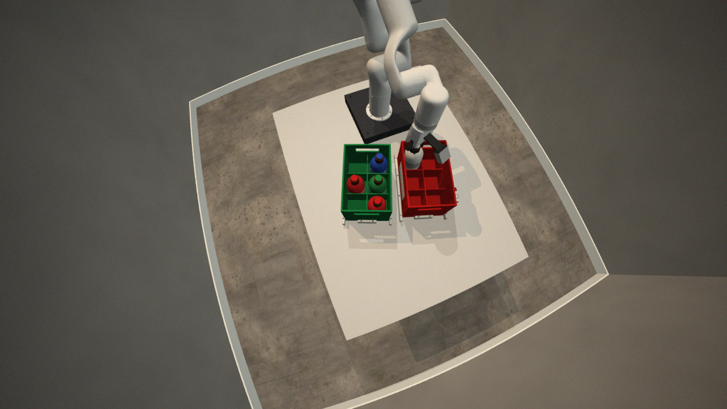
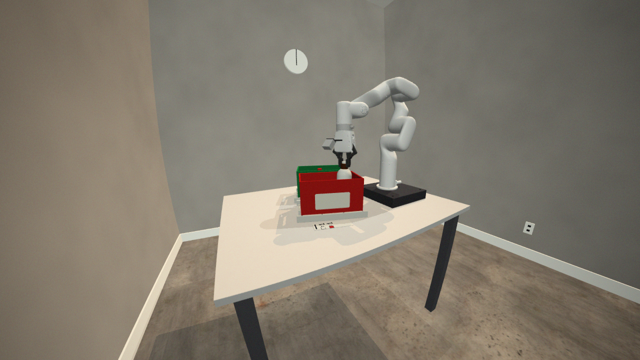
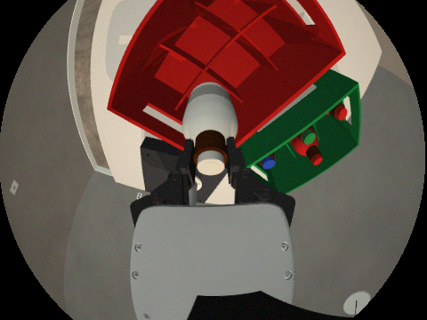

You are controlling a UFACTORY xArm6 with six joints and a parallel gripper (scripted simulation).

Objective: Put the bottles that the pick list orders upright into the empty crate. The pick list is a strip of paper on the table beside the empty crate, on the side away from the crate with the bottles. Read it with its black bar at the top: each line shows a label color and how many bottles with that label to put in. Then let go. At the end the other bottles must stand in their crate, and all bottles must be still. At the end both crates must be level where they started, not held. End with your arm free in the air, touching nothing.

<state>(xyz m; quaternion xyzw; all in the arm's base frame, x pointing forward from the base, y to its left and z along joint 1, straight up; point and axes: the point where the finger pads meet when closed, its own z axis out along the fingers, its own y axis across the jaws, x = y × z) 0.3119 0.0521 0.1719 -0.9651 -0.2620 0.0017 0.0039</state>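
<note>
Four bottles stand in the green crate (image 1: 346, 178) at centre frame: two red-capped, one green, one blue. Right of it, the gripper (image 3: 212, 167) has its jaws clamped on the brown neck of a white bottle (image 3: 209, 113), upright, partly inside the red crate (image 2: 308, 197), in its corner compartment nearest the arm's base

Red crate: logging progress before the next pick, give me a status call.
Claw shut on bottle at its neck. Bottle upright, lowered partway into red crate, corner cell nearest arm base. Four bottles in green crate. Nothing in the way.
</note>
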